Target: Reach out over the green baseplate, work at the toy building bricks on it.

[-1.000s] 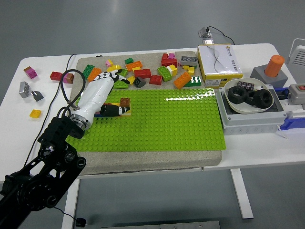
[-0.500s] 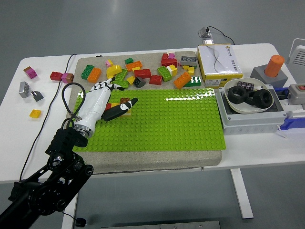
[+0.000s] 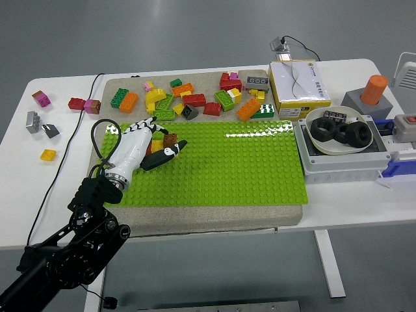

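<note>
The green baseplate lies on a beige mat in the middle of the table. At its back left corner stands a small stack of bricks, brown on top with yellow and red beside it. My left hand, white with black fingertips, reaches in from the lower left and is curled round this stack. Its thumb lies along the stack's near side and its fingers curve over the far left side. The hand hides the stack's left part. The right arm is out of view.
Several loose bricks lie on the mat behind the baseplate, and a few more on the table at far left. A yellow box, a bowl of black rings and an orange cylinder stand at right. A black cable runs by my arm.
My left hand has turned and shifted slightly to the right and lower. Its thumb has swung up against the stack's near side, and a yellow brick now shows beside the brown one.
</note>
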